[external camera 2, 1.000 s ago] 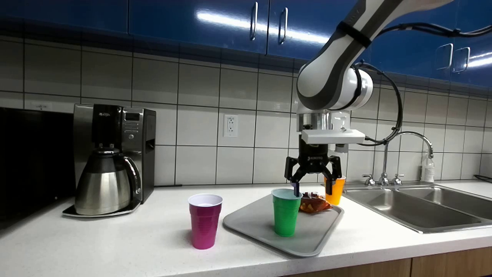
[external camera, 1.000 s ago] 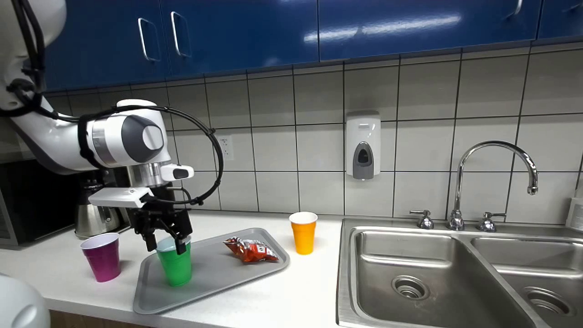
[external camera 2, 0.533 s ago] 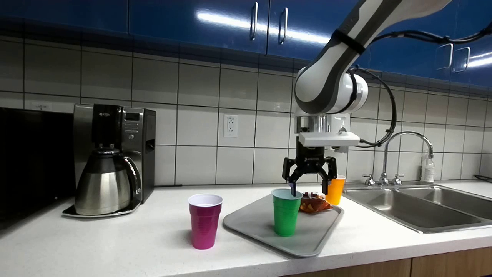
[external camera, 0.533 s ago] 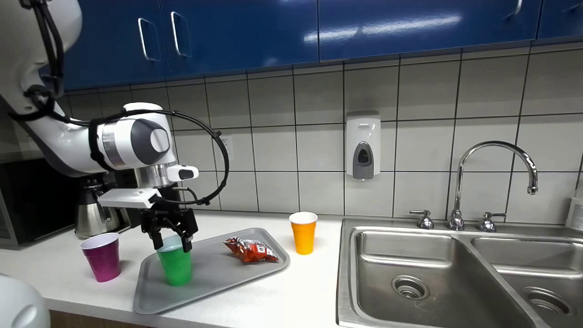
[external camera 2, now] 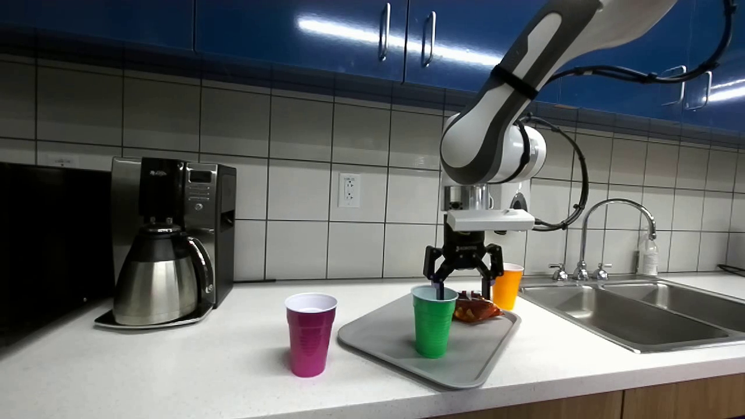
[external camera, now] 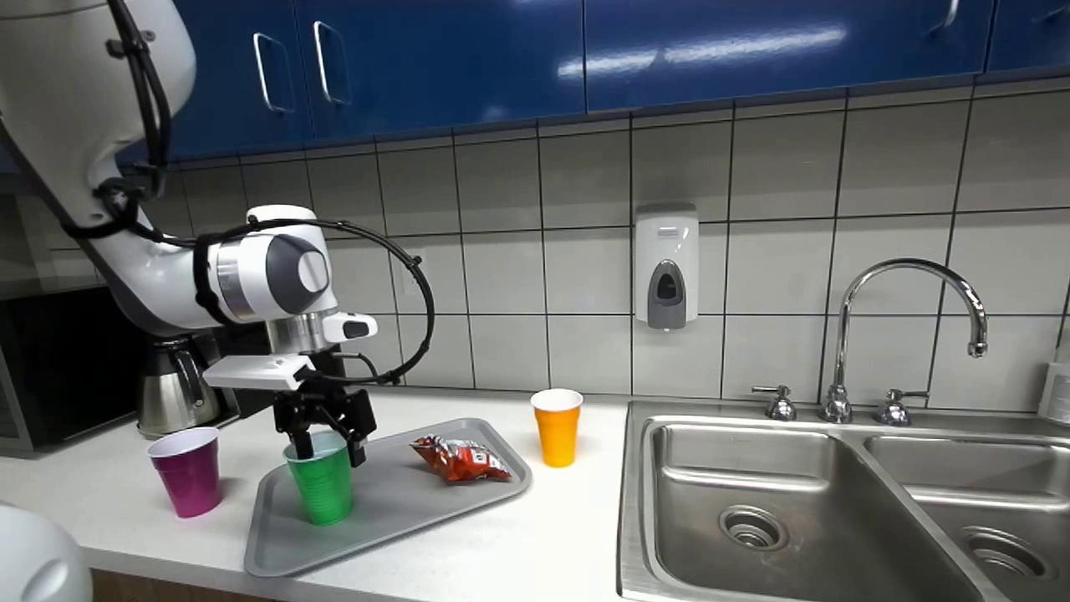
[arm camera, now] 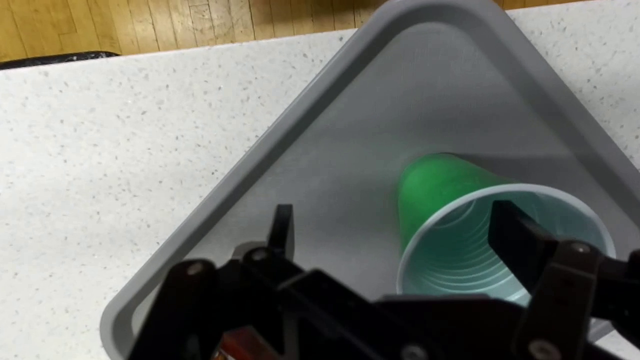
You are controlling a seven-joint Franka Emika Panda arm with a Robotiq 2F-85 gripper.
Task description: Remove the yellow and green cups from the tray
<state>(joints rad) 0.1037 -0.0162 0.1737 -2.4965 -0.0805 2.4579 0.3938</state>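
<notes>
I have the gripper (external camera 2: pixel 463 295) pointing down above the tray (external camera: pixel 393 495), its jaws spread wide apart. The green cup (external camera: pixel 324 489) stands upright on the tray, mouth up, long axis vertical. In the wrist view I see its mouth at four o'clock from its base. One fingertip (arm camera: pixel 515 235) looks to be inside that mouth, though I can't judge how deep; its partner hangs outside, over the tray. In an exterior view the yellow cup (external camera: pixel 557 436) stands off the tray on the counter (external camera: pixel 556 535), also upright and mouth up, between two and three o'clock from the green one. The tray's long axis runs there from half past eight to half past two.
</notes>
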